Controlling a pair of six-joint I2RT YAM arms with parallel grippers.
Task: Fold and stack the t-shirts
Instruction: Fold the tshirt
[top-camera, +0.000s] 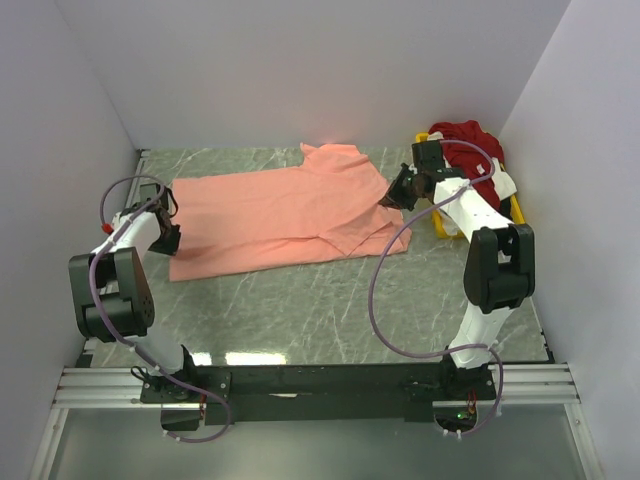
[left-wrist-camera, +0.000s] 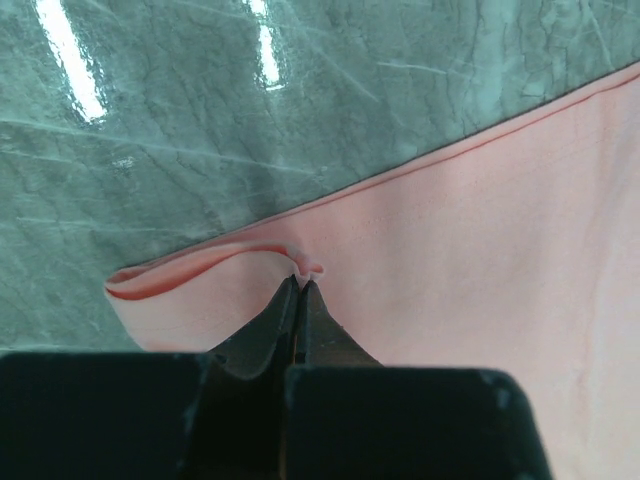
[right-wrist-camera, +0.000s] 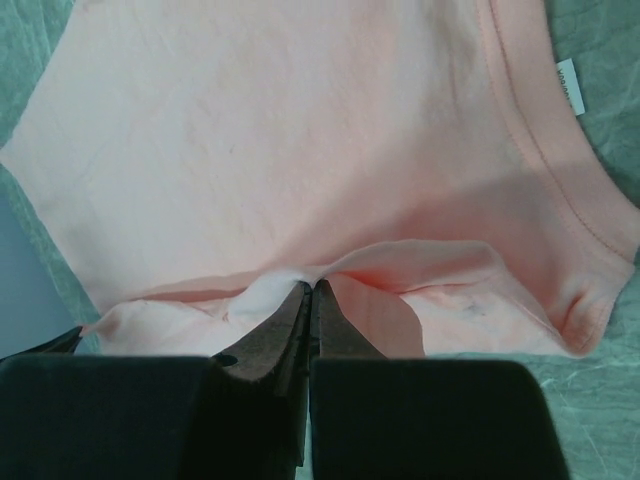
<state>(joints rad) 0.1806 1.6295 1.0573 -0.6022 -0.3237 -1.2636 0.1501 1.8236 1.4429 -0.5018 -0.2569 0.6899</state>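
A salmon-pink t-shirt (top-camera: 275, 215) lies partly folded across the middle of the table. My left gripper (top-camera: 166, 236) is shut on its hem at the left end; the wrist view shows a small pinch of pink cloth (left-wrist-camera: 308, 268) between the closed fingers. My right gripper (top-camera: 397, 192) is shut on the shirt's right edge near the collar, with a fold of pink cloth (right-wrist-camera: 320, 280) pinched in it. A dark red shirt with white parts (top-camera: 470, 150) is heaped at the back right. No dark blue-black cloth shows.
A yellow plastic tray (top-camera: 520, 208) sits under the red heap against the right wall. White walls close the table on the left, back and right. Bare grey marble (top-camera: 330, 310) lies between the pink shirt and the arm bases.
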